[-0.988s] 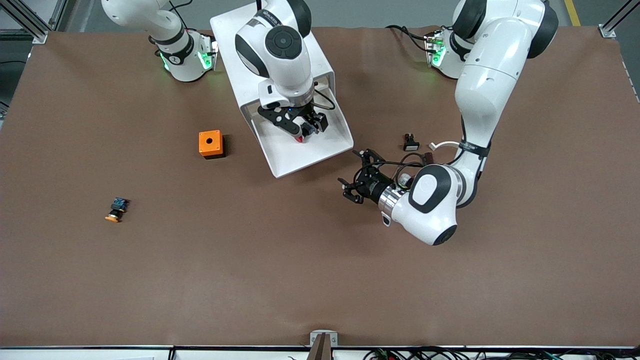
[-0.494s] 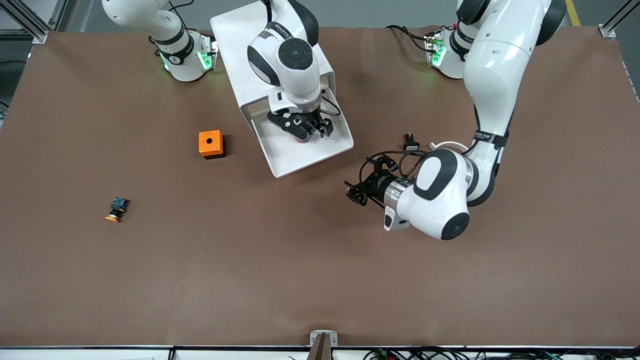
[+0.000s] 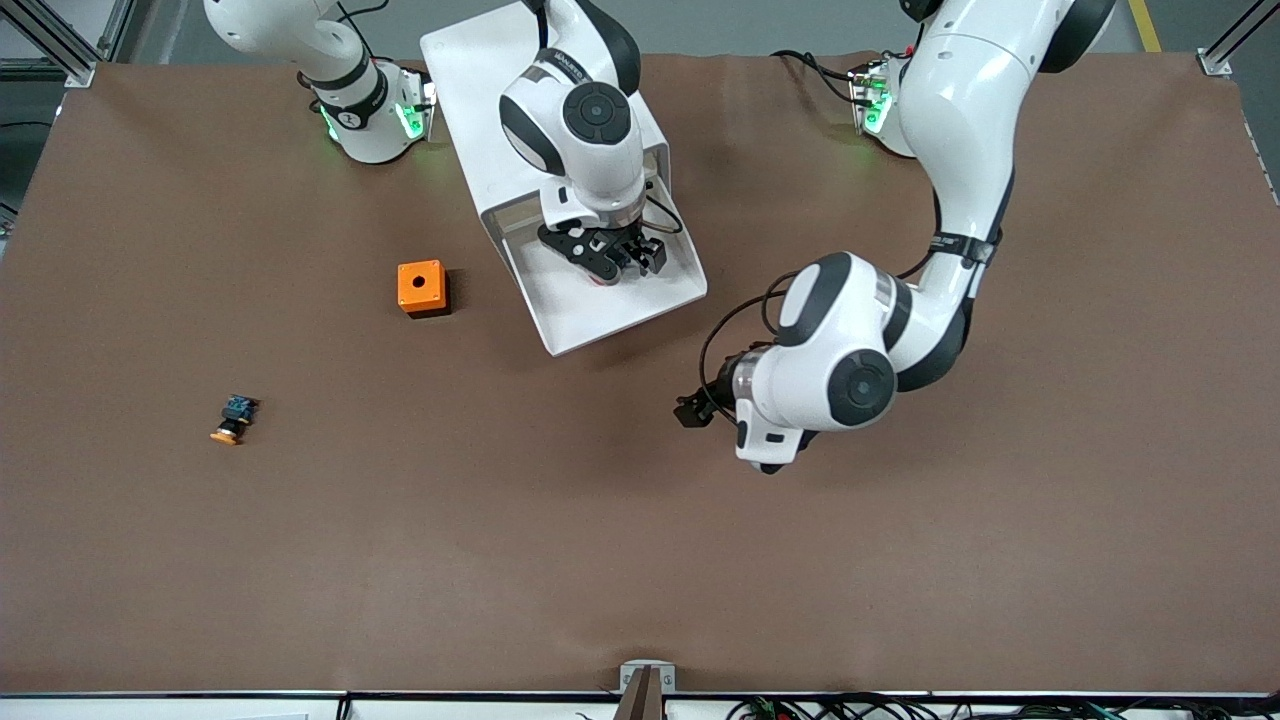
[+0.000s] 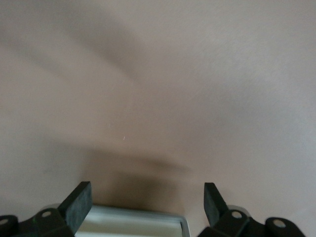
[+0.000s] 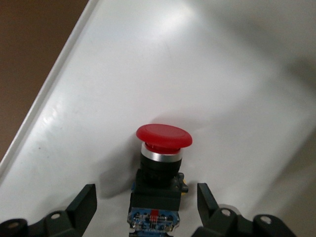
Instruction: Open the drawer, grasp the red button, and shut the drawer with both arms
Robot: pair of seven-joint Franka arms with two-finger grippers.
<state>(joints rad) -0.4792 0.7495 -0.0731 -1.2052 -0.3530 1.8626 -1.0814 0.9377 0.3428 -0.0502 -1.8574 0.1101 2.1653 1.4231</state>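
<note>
- Right gripper [image 5: 143,210] is sitting over drawer [image 3: 600,310], fingers apart, straddling button [image 5: 160,173] w/o touching; button's long axis is running between them.
- Left gripper [image 4: 147,202] is moving wide open, empty, over bench [image 3: 500,520].

The brown tabletop [image 3: 560,560] carries the white cabinet [image 3: 480,90] near its robot-side edge, an orange box [image 3: 421,288] and an orange-capped button [image 3: 232,419].

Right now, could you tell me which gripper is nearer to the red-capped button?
Right. The right gripper straddles the button in the drawer; the left gripper hovers over bare table.
</note>
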